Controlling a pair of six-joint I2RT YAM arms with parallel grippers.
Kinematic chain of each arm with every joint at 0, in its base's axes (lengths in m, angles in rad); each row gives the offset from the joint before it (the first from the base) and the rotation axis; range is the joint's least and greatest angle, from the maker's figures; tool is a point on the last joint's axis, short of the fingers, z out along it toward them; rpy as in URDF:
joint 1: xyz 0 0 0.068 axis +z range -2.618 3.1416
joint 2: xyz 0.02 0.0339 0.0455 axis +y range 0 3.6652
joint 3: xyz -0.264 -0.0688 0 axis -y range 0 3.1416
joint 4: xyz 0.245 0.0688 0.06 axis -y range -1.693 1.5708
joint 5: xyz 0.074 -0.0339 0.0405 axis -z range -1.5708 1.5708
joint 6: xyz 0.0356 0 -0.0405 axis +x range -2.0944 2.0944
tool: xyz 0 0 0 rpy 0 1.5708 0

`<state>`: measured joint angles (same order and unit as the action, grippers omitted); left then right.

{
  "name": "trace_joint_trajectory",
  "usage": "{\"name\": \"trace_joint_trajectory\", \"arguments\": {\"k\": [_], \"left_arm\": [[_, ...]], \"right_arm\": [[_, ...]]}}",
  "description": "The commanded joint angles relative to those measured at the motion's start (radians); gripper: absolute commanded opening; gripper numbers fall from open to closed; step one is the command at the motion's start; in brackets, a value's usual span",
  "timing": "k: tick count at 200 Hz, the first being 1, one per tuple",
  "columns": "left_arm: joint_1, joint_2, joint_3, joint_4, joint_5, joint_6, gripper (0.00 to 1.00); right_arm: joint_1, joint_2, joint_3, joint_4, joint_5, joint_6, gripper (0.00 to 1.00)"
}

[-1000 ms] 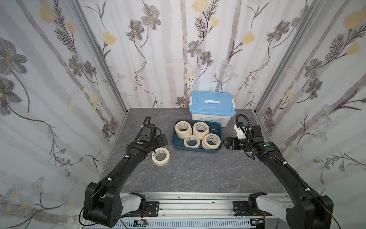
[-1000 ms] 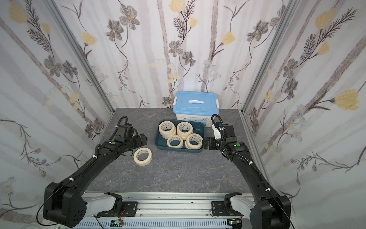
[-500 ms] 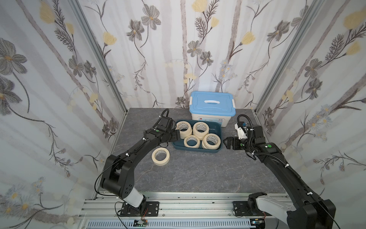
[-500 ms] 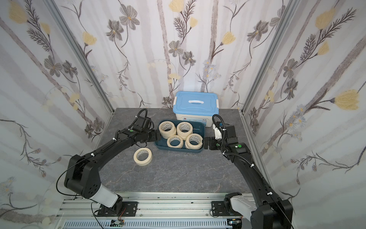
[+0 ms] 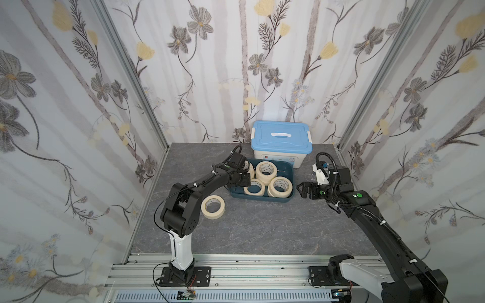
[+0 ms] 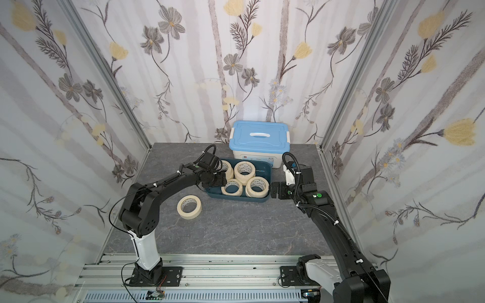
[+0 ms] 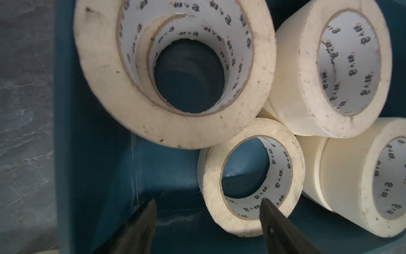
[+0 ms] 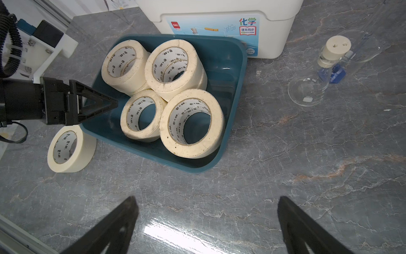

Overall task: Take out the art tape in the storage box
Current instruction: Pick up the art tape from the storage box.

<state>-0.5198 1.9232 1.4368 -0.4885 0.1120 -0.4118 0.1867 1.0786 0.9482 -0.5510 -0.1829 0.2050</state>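
Left wrist view: looking down past the left hand [image 7: 207,199] into the storage box [image 7: 92,154]. Holding both fingers apart, released, clamping nothing. Straddling the near wall of a single roll [image 7: 283,173] of art tape [image 8: 193,151]: reaching one fingertip over the white core, placing the other over bare box floor outside the ring. Contact with that roll: cannot tell. Showing, ahead of the fingertips, more art tape standing in piles inside the same box, each pile touching its neighbour.

Right wrist view: showing the right hand [image 8: 207,198] hovering above the bare surface [image 8: 307,176], fingers spread wide, released, grasping nothing. Facing the storage box ahead of the fingertips, with the left hand reaching in over the far short wall. Showing a loose roll [image 8: 72,162] lying flat on the surface, outside the box, just beside its corner and below the left hand. Showing a white bin [image 8: 219,33] beyond the box, touching or nearly touching its far wall, and a clear glass flask [image 8: 307,92] standing on the surface near that bin, apart from the box.
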Motion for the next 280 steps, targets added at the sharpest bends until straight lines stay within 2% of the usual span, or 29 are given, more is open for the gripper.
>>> {"name": "trace_joint_trajectory", "arguments": {"k": [1, 120, 142, 163, 222, 280], "left_arm": [[0.0, 0.037, 0.045, -0.01, 0.019, -0.002, 0.75], [-0.012, 0.156, 0.087, -0.005, 0.037, -0.025, 0.58], [-0.011, 0.165, 0.087, -0.004, 0.038, -0.028, 0.48], [-0.011, 0.168, 0.09, -0.003, 0.047, -0.028, 0.44], [-0.018, 0.154, 0.09, -0.003, 0.055, -0.035, 0.24], [-0.021, 0.127, 0.09, 0.003, 0.065, -0.046, 0.15]], "right_arm": [[0.001, -0.006, -0.002, -0.007, 0.009, -0.013, 1.0], [0.001, -0.017, -0.006, -0.01, 0.013, -0.009, 1.0], [0.0, -0.021, -0.006, -0.01, 0.013, -0.009, 1.0], [0.001, -0.025, -0.038, -0.01, 0.017, -0.007, 1.0], [0.0, -0.024, -0.04, -0.01, 0.014, -0.004, 1.0], [0.0, -0.026, -0.043, -0.01, 0.013, -0.004, 1.0]]}}
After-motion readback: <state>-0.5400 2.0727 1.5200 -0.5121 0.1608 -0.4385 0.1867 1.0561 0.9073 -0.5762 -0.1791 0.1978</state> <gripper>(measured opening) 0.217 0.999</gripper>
